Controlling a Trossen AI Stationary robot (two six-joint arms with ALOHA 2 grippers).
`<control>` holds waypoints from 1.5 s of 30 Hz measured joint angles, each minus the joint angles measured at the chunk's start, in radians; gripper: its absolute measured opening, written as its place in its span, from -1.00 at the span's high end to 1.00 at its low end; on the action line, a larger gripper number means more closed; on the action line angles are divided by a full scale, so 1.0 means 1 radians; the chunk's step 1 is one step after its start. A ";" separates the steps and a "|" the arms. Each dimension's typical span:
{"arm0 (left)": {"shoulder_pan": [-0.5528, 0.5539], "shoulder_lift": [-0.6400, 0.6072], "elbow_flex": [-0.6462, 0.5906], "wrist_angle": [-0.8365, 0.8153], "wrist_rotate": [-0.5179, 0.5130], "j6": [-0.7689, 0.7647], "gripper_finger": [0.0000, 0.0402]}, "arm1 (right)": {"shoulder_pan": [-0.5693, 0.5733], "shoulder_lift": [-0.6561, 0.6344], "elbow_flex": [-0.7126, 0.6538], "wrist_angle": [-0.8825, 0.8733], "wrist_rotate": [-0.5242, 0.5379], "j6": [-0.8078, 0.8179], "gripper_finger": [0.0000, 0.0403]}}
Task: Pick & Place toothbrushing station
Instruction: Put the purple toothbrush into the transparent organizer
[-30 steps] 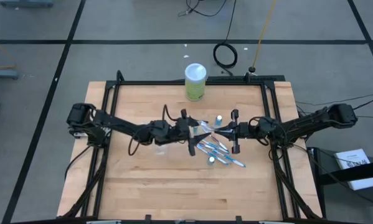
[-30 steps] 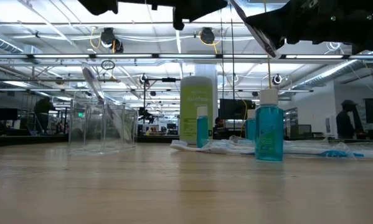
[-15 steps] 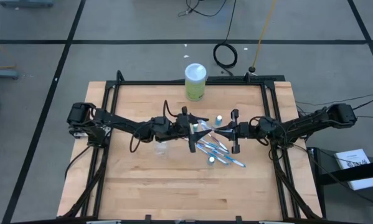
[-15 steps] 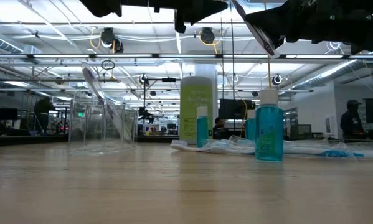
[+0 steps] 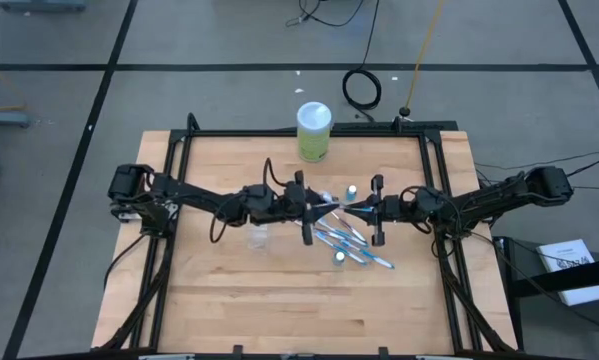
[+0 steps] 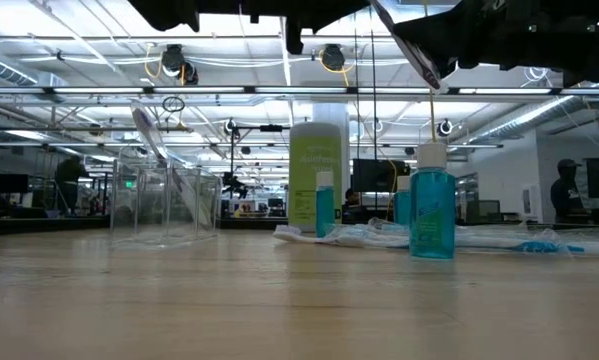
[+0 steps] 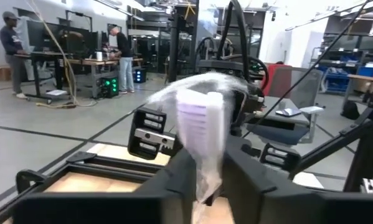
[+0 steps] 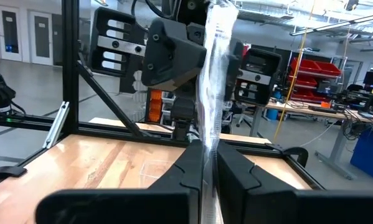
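A toothbrush in a clear wrapper (image 5: 336, 206) hangs above the middle of the table between my two grippers. My left gripper (image 5: 317, 208) is shut on one end and my right gripper (image 5: 360, 210) on the other. Below them on the wood lie several more wrapped blue-and-white toothbrushes (image 5: 351, 245) on their sides. Three white-capped teal tubes (image 5: 351, 190) (image 5: 339, 257) stand upright beside them. The clear plastic cup (image 5: 261, 238) stands on its base just on the near side of my left arm; the low view shows the cup (image 6: 164, 205) at the left. My left gripper pinches the wrapper just below the white brush head (image 7: 205, 169) between its two fingers. It comes in level from the table's left, and the head end (image 7: 198, 118) sticks up past the fingertips, clear of the table. My right gripper pinches the wrapped toothbrush's other end (image 8: 210, 138) between its two shut fingers. It comes in about level from the table's right. The wrapped shaft (image 6: 407, 45) slants upward out of the fingers, clear of the table.
A tall green canister with a white lid (image 5: 314, 132) stands at the table's far edge. A black frame (image 5: 309, 133) runs around the table's far side and both flanks. Bare wood (image 5: 279, 300) covers the table's near half.
My left gripper has shifted slightly toward the right gripper and shut on the wrapped brush end, which the right gripper holds still. The things on the table have stayed in place.
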 joint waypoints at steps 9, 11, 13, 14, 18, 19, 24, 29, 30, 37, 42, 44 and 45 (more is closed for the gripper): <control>0.008 -0.004 -0.001 0.001 -0.017 -0.036 0.88 | 0.000 0.000 0.000 -0.015 0.010 0.002 0.87; 0.009 -0.011 -0.002 -0.003 -0.023 -0.040 0.93 | 0.000 -0.001 0.001 -0.023 0.018 0.033 0.79; 0.007 -0.028 -0.002 -0.020 -0.033 -0.040 0.93 | 0.000 -0.004 0.002 -0.033 0.030 0.074 0.69; 0.004 -0.041 -0.002 -0.037 -0.039 -0.039 0.93 | 0.000 -0.008 0.002 -0.042 0.030 0.100 0.63; -0.018 -0.118 -0.002 -0.160 -0.154 -0.012 0.92 | -0.003 -0.039 0.000 -0.075 0.027 0.206 0.37; -0.024 -0.141 -0.002 -0.202 -0.181 -0.005 0.92 | -0.003 -0.053 0.000 -0.088 0.024 0.211 0.32; -0.069 -0.276 -0.002 -0.407 -0.259 -0.015 0.93 | -0.003 -0.137 0.000 -0.192 0.024 0.211 0.10; -0.145 -0.424 -0.073 -0.474 -0.417 -0.033 0.93 | -0.003 -0.203 0.000 -0.266 0.025 0.211 0.02; -0.162 -0.458 -0.102 -0.475 -0.466 -0.034 0.93 | -0.003 -0.209 0.000 -0.275 0.025 0.211 0.02; -0.212 -0.655 -0.365 -0.483 -0.743 -0.220 0.93 | -0.003 -0.211 0.000 -0.290 0.027 0.194 0.04; -0.209 -0.733 -0.525 -0.481 -0.814 -0.418 0.93 | -0.003 -0.210 0.000 -0.290 0.028 0.185 0.04; -0.209 -0.750 -0.565 -0.480 -0.821 -0.474 0.93 | -0.003 -0.210 0.000 -0.290 0.028 0.185 0.04; -0.209 -0.757 -0.580 -0.478 -0.822 -0.498 0.93 | -0.003 -0.210 0.000 -0.290 0.028 0.185 0.04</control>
